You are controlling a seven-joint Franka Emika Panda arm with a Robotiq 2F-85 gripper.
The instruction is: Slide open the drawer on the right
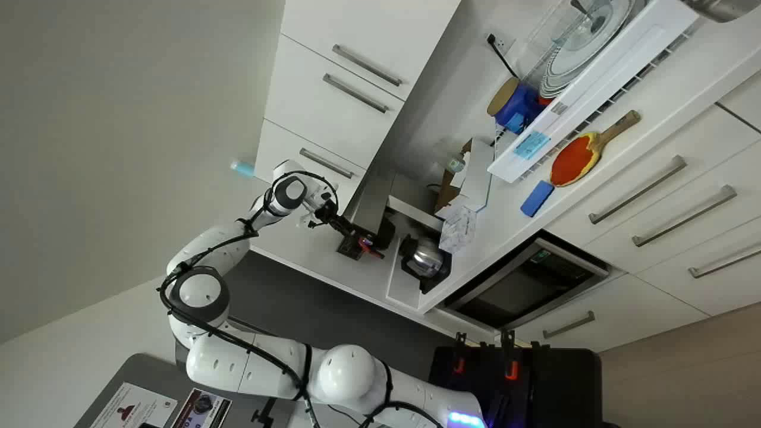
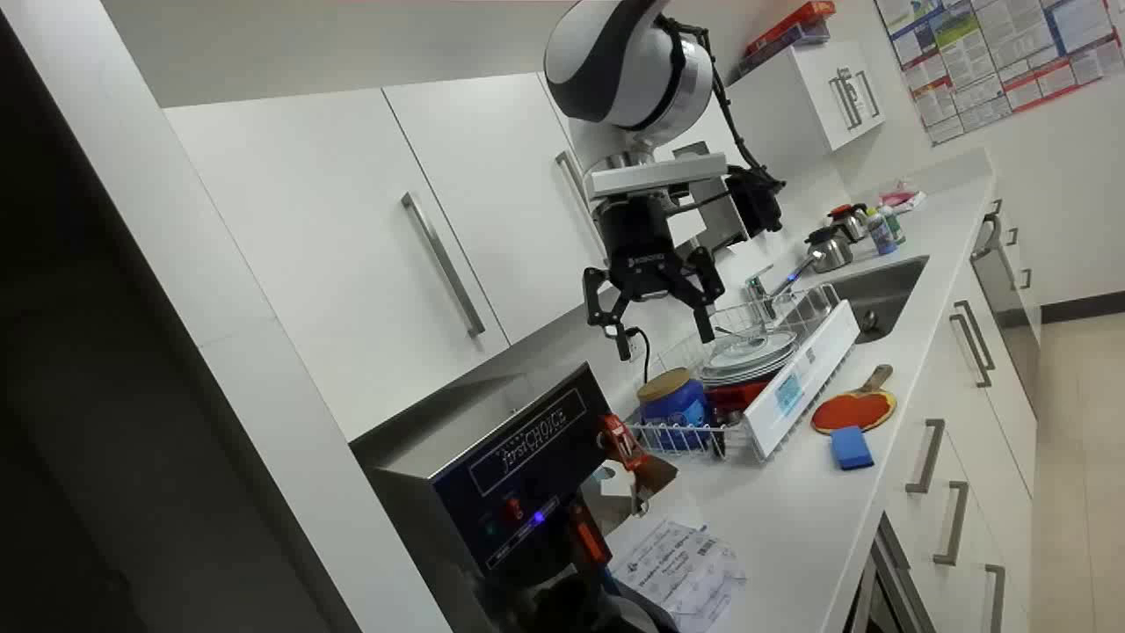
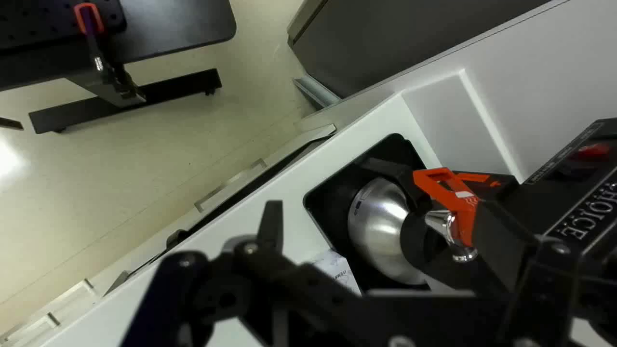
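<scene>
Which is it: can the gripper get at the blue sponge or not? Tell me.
Probably yes: the gripper is open and the blue sponge lies uncovered on the counter, though reach is uncertain.

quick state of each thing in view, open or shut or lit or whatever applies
End effector: open, empty
White drawers beside the oven: shut
Oven: shut
Wall cabinets: shut
Blue tub: lid on
Plates: stacked
firstCHOICE machine: blue light lit
Red paddle: lying flat

White-and-grey arm (image 1: 226, 364), black cables (image 2: 736, 132), black hand (image 2: 665, 341).
</scene>
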